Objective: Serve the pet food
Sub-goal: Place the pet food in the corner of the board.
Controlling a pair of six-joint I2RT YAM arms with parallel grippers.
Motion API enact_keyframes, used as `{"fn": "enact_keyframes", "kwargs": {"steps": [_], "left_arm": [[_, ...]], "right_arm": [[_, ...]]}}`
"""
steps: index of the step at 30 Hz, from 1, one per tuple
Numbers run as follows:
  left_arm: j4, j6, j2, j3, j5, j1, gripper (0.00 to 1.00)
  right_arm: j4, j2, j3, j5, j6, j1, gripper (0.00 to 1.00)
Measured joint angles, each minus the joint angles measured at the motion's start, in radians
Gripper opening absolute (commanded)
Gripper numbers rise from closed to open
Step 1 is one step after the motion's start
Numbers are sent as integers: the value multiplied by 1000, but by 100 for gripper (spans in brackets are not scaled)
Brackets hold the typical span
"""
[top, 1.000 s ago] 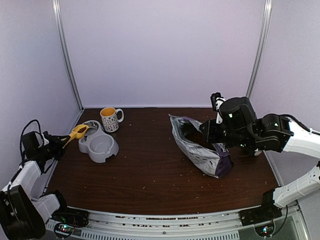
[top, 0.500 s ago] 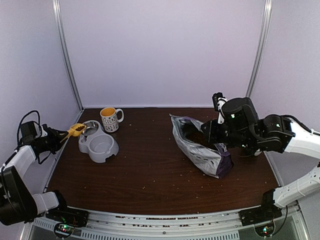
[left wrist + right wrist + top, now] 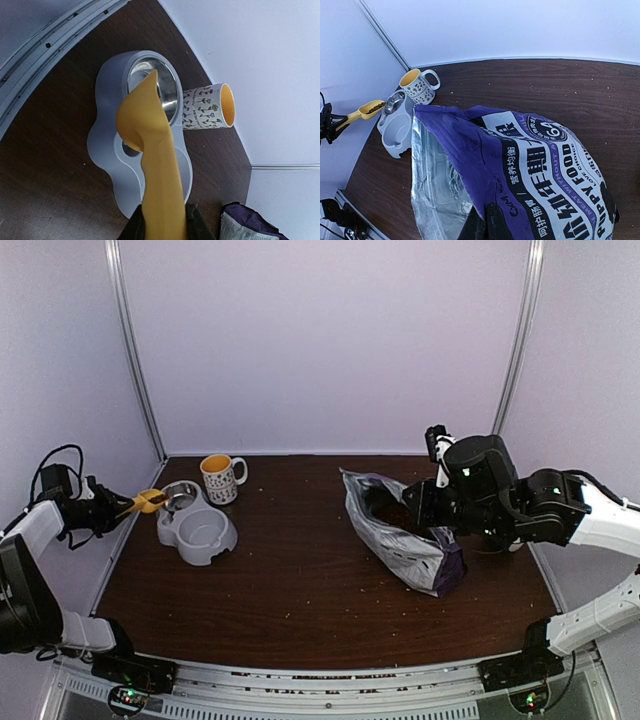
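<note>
Top external: left gripper (image 3: 117,510) drew the yellow scoop (image 3: 150,502) slightly leftward.

The left gripper (image 3: 116,509) pulls up and back toward the left wall — its yellow scoop (image 3: 150,501) edges slightly left, away from the bowl (image 3: 170,531).

Dark brown wood-grain table (image 3: 300,590), matte and evenly lit, no hard shadows. Plain pale lilac-white back wall (image 3: 320,340). Matching side walls (image 3: 60,390) close in left and right. Slim metal posts (image 3: 135,350) stand at both rear corners. Ribbed metal rail (image 3: 330,680) runs along the table's near edge.
</note>
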Motion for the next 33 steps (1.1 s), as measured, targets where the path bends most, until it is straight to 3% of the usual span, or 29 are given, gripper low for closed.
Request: {"fn": "enact_keyframes", "kwargs": {"steps": [21, 33], "left_arm": [[-143, 159, 96, 137, -11, -14, 8], [-211, 241, 109, 255, -98, -68, 7]], "right_arm": [[1, 3, 0, -2, -18, 0, 0], [2, 8, 0, -2, -18, 0, 0]]}}
